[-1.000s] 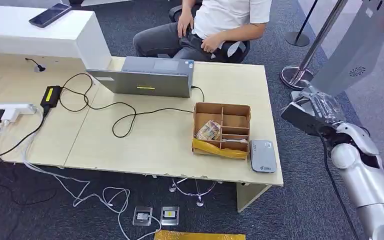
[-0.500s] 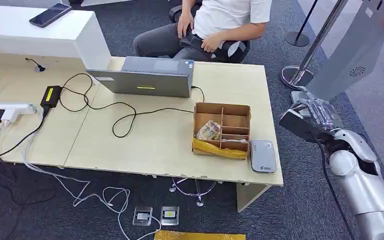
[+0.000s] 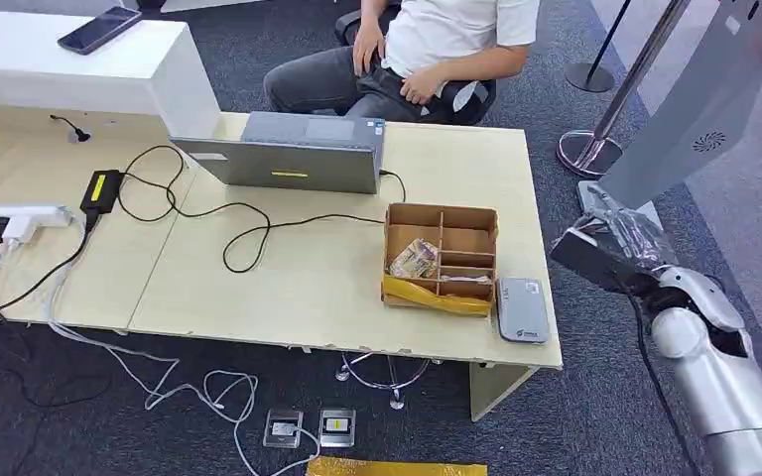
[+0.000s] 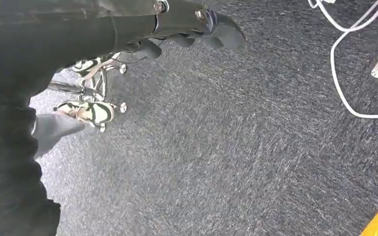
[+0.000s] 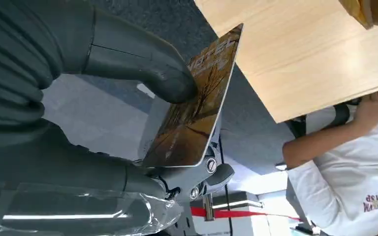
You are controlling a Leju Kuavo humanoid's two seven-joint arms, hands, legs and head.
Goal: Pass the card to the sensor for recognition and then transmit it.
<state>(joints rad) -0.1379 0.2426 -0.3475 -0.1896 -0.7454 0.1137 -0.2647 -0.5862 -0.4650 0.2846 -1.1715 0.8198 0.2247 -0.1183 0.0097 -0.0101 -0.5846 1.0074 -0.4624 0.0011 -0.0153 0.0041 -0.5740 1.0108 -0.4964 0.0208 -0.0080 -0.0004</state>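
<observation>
Right wrist view shows you the right hand [image 5: 93, 123] pinching a glossy orange-brown card [image 5: 192, 108] between thumb and fingers, face exposed, probably so the flat grey sensor pad [image 3: 522, 309] can read it. In the head view that hand [image 3: 615, 243] hangs off the end of the pale wooden bench [image 3: 288, 268], near the pad at the bench's corner, forearm raised and angled toward it. Your left hand [image 4: 177, 29] hangs over the carpet with fingers open, holding nothing.
</observation>
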